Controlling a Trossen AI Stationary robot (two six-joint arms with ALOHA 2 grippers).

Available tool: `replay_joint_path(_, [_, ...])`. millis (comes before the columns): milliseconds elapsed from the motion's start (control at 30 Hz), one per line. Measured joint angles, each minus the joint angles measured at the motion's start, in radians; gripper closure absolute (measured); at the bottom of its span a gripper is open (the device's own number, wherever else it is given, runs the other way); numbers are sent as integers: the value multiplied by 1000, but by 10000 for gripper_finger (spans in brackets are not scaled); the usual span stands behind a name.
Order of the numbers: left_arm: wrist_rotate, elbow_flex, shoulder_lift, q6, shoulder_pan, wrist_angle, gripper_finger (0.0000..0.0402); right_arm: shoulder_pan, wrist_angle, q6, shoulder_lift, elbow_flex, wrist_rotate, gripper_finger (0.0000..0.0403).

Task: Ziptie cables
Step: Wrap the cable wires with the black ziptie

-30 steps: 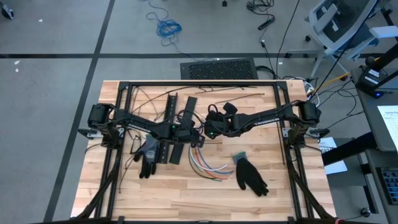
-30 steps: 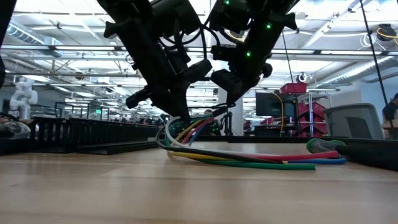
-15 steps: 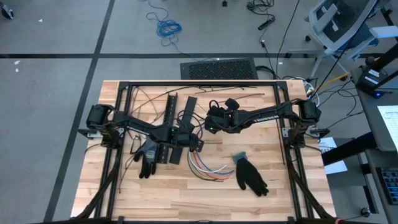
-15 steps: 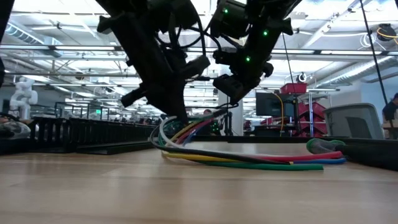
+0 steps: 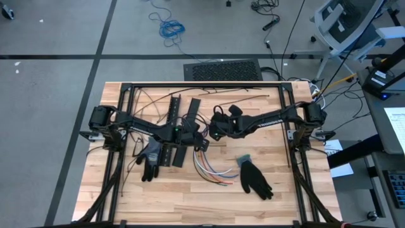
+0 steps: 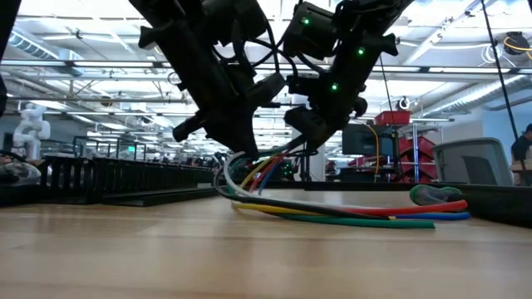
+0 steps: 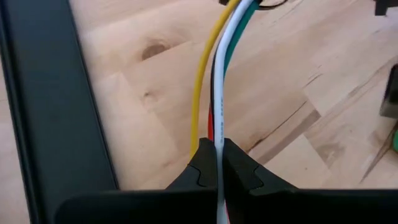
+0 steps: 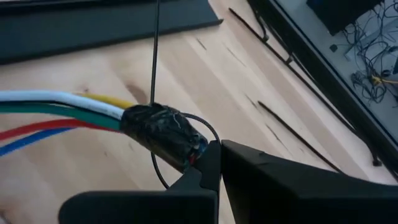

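The cables (image 5: 212,170) are a bundle of white, yellow, green, red and blue wires. Their loose ends (image 6: 399,218) lie on the wooden table, and their taped end (image 8: 163,134) is raised near the table's middle. My left gripper (image 5: 201,145) is shut on the wires just behind that end. My right gripper (image 5: 212,134) is shut right at the black-taped end, where a thin black zip tie loop (image 8: 211,129) circles the tape. My left gripper pinches the wires between its two fingers (image 7: 239,165), with the white wire (image 7: 217,134) in the middle of the hold. It comes slanting down from the table's left. The wires run on from the fingers, lifted off the wood here. My right gripper is shut at the tip of the taped end (image 8: 189,155), slanting down from the table's right. The thin black loop runs in between its fingertips (image 8: 208,168). Whether it pinches only that strand or also the tape, I cannot tell. The taped end hangs clear of the table.
Two dark gloves lie on the table, one at the left (image 5: 150,159) and one at the right (image 5: 256,179). Black slotted strips (image 5: 174,114) lie behind and beside the left arm. A black frame (image 5: 202,85) borders the table.
My right gripper has gone a little toward the far edge and come back down. The raised end of the bundle has swayed with it, while both grippers have stayed shut.
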Motion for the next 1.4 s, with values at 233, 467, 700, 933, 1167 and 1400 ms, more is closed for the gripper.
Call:
replay_joint_path(233, [29, 0, 3, 0, 7, 0, 398, -8, 13, -36, 0, 0, 6, 403])
replay_joint_path(467, [23, 0, 3, -1, 7, -24, 398, -36, -3, -50, 0, 0, 10, 403])
replay_joint_path(700, [17, 0, 3, 0, 13, -14, 398, -23, 24, -55, 0, 0, -3, 403])
replay_joint_path(933, [18, 0, 3, 0, 13, -25, 398, -13, 51, -72, 0, 0, 1, 403])
replay_joint_path(1167, [17, 0, 4, -1, 19, -55, 398, -10, 52, -78, -1, 0, -1, 403])
replay_joint_path(1400, [17, 0, 5, -1, 23, -67, 398, -1, 51, -79, -2, 26, 2, 403])
